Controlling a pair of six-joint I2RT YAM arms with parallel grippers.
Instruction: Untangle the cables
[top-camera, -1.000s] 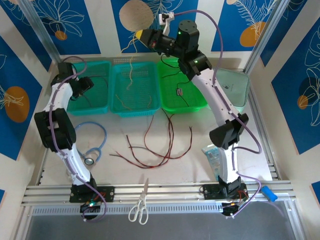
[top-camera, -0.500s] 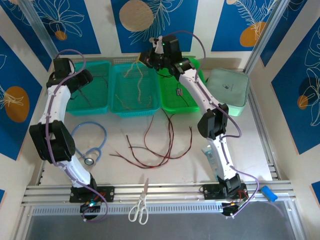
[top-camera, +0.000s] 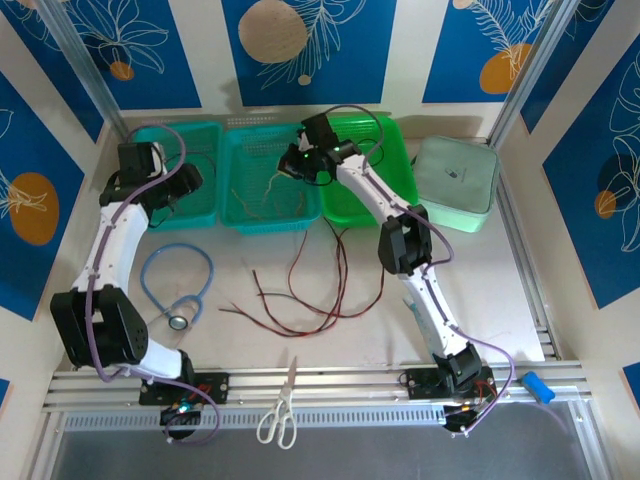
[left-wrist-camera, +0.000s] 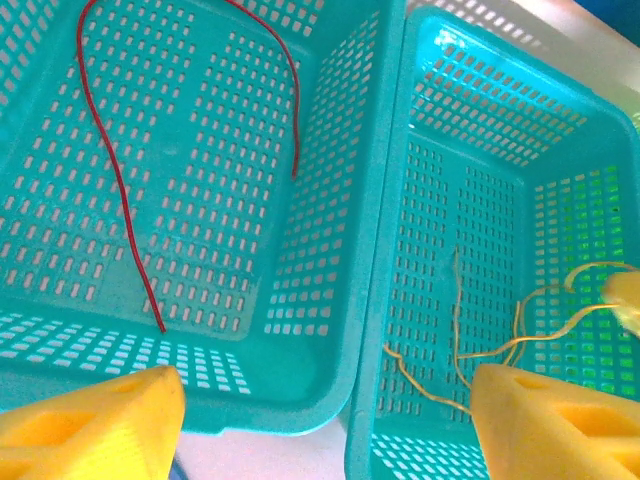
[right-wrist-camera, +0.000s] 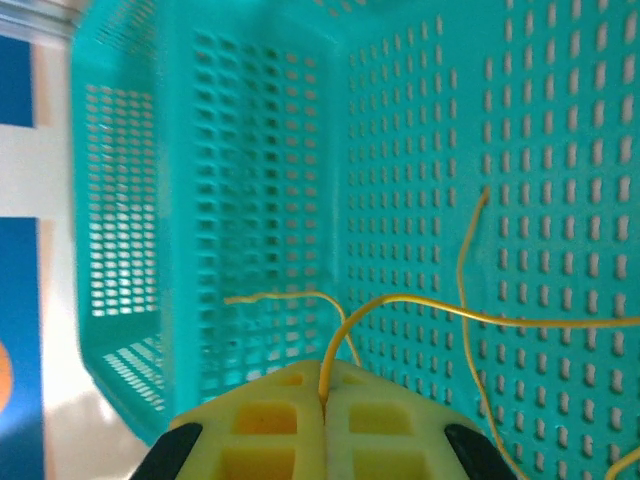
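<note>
Up top, the right pincer (top-camera: 287, 166) hovers over the middle basket (top-camera: 245, 223), with red cables (top-camera: 300, 330) on the bench (top-camera: 500, 290) at six o'clock. Left wrist: the left pincer (left-wrist-camera: 325, 392) gapes wide, red cable (left-wrist-camera: 122, 205) at ten o'clock. Right wrist: pincer clamped on the yellow cable (right-wrist-camera: 400, 305).

You are looking down at a white table (top-camera: 520, 290) that is sitting inside a small booth. Blue wall panels (top-camera: 150, 50) are standing behind it and are carrying white leaf drawings, with plain white strips (top-camera: 210, 50) running between them. A tan disc (top-camera: 272, 30) is showing on the middle panel and an orange disc (top-camera: 505, 65) on the one to its right. More blue panels are closing in the left side (top-camera: 30, 180) and the right side (top-camera: 600, 200). Two slanting aluminium posts (top-camera: 75, 60) are framing the back corners. Aluminium rails (top-camera: 340, 380) are running along the near edge, with a grey strip (top-camera: 330, 450) lying below them. Bright, even light is falling over everything, and shadows are staying soft.
</note>
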